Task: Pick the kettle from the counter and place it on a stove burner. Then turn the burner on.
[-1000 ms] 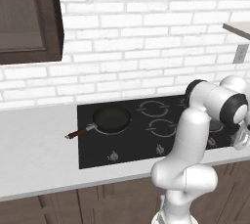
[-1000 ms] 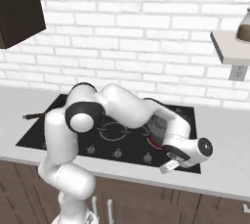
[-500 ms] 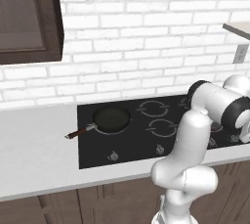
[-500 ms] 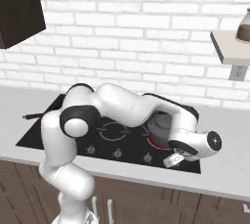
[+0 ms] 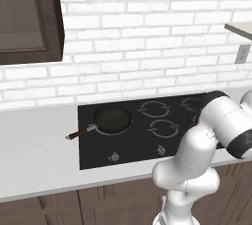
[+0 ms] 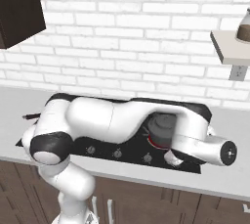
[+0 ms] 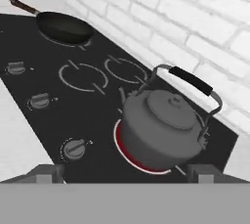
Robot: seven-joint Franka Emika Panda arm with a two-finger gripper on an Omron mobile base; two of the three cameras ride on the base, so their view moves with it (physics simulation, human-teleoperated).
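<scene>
Hand view is showing the kettle [image 7: 163,125] sitting on a stove [image 7: 97,115] burner that is glowing red — both steps look done. Tool [image 7: 122,171] is standing released; it should be backing away without catching the handle [image 7: 190,81].
</scene>
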